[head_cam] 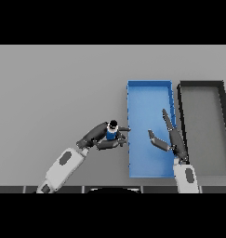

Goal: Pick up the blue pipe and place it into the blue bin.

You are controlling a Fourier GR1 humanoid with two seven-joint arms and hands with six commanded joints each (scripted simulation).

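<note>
Blue pipe (pixel 111 133), one: clasped in the curled fingers of the left hand (pixel 99 136) at frame centre, just left of the blue bin (pixel 149 85) and not yet inside it. Remaining, by judgement: carry over the rim and release. Bins, two: one blue, one black bin (pixel 201 84) at right on the grey worktop (pixel 54 88); right hand (pixel 172 139), fingers straight, over the blue bin.

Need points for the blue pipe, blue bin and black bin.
blue pipe (pixel 111 132), head view, on its blue body just under the dark top end, inside the left hand's grasp.
blue bin (pixel 143 116), head view, on the bare floor of its upper half.
black bin (pixel 202 125), head view, on its grey floor.
</note>
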